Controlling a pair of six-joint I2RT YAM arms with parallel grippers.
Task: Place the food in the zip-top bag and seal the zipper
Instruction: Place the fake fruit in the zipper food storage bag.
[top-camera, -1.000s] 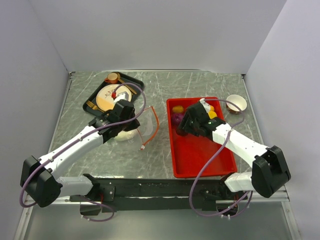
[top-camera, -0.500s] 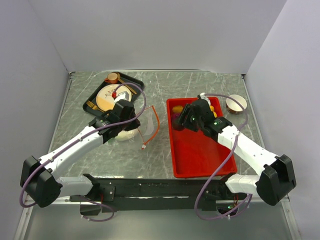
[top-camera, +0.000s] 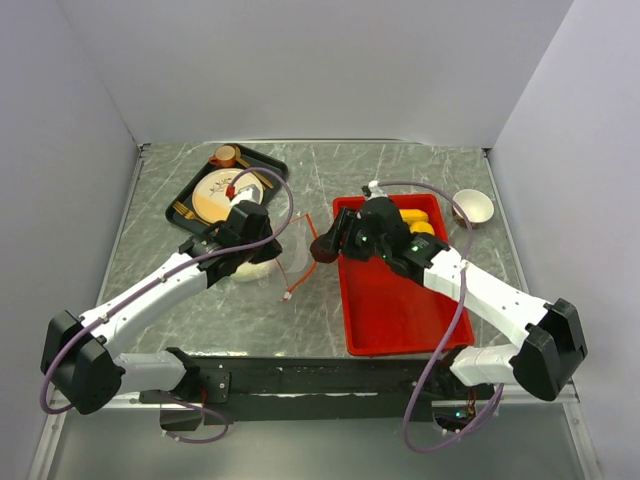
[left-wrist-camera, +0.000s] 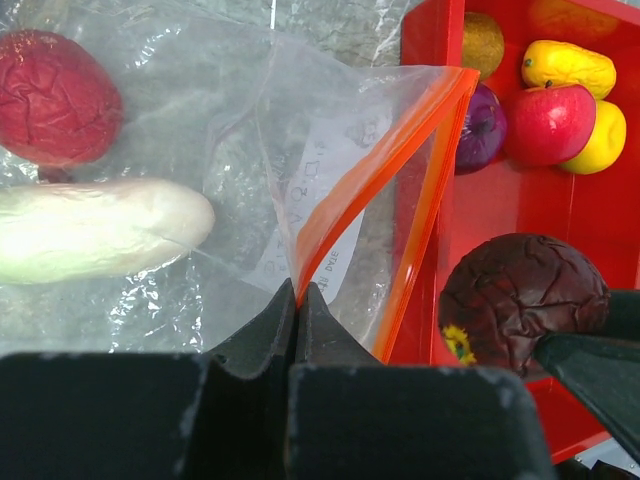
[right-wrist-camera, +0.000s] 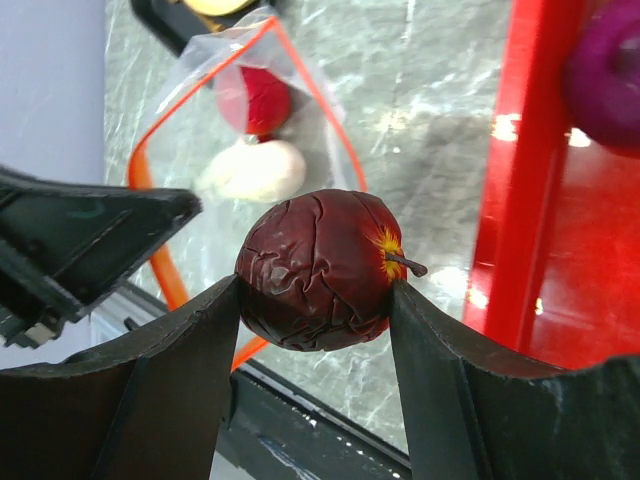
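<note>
Mid-desk, the left pincer pinches the zip-top bag mouth open, with 2 food pieces already inside. The right pincer grips a maroon fruit just beside it. Several more sit in the red tray, and the zipper is unsealed.

The clear plastic bag looks crinkly; the maroon fruit is glossy and wrinkled.

Bright, even overhead light, soft shadows, white glare on the table, near fingers blurred in wrist views
</note>
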